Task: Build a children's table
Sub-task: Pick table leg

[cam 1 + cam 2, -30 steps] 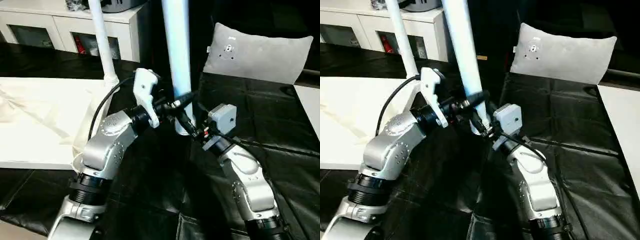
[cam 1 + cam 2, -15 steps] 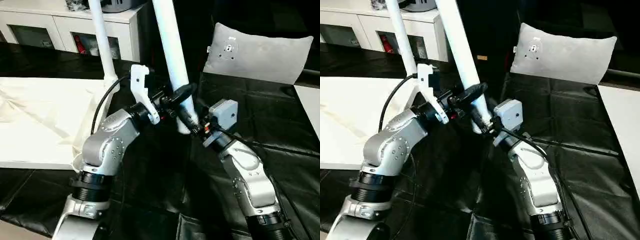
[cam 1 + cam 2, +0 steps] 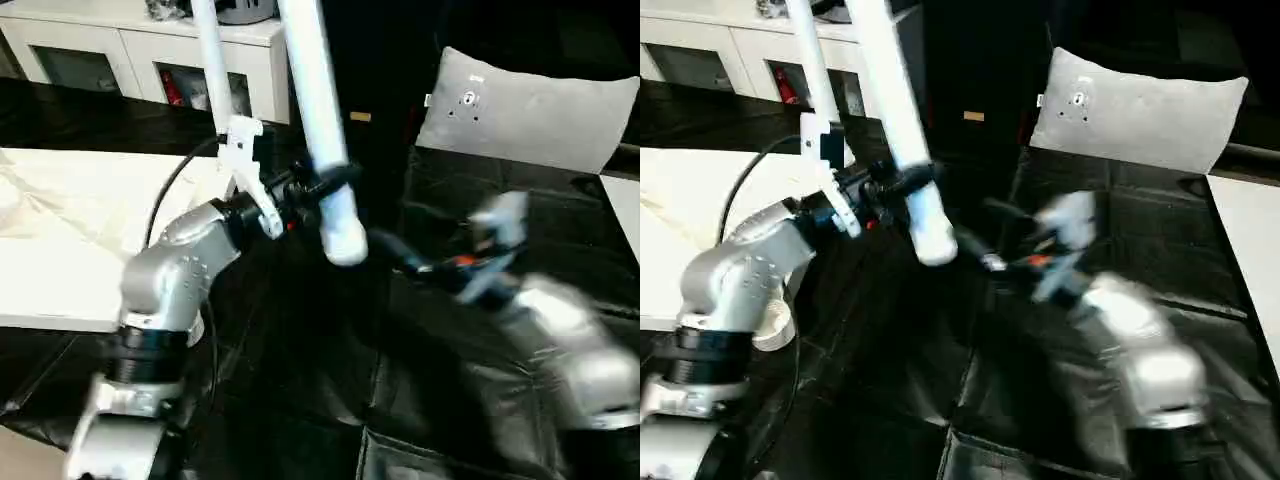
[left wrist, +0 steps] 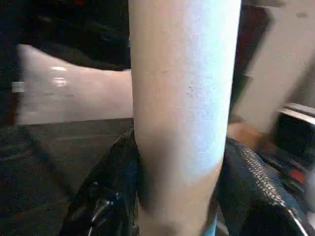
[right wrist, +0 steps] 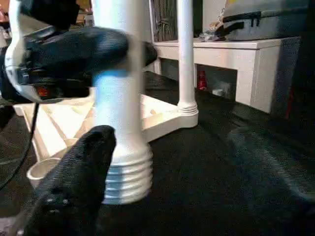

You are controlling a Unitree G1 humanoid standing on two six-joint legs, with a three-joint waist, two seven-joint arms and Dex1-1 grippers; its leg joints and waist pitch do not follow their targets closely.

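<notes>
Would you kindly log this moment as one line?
left gripper: shut on leg | right gripper: off leg | second leg: upright in tabletop

Table top (image 3: 70, 250) at left, one leg (image 3: 212, 70) upright in its corner socket — cushion (image 3: 530, 105) behind, right.

Free room and obstacles: the black sheet (image 3: 330, 360) between the two forearms lies bare, as does the stretch in front of the grey cushion (image 3: 530, 110), so a gripper can pass low and to the right. To the left, the white table top (image 3: 60, 240) with its one upright leg (image 3: 212, 65) blocks the way, with the white cabinet (image 3: 130, 45) behind it. The centre is barred by the tilted loose leg (image 3: 318, 130) clamped in the left gripper (image 3: 322, 187), its ribbed end clear of the sheet; the blurred right gripper (image 3: 385, 245) hangs just beside that end.
</notes>
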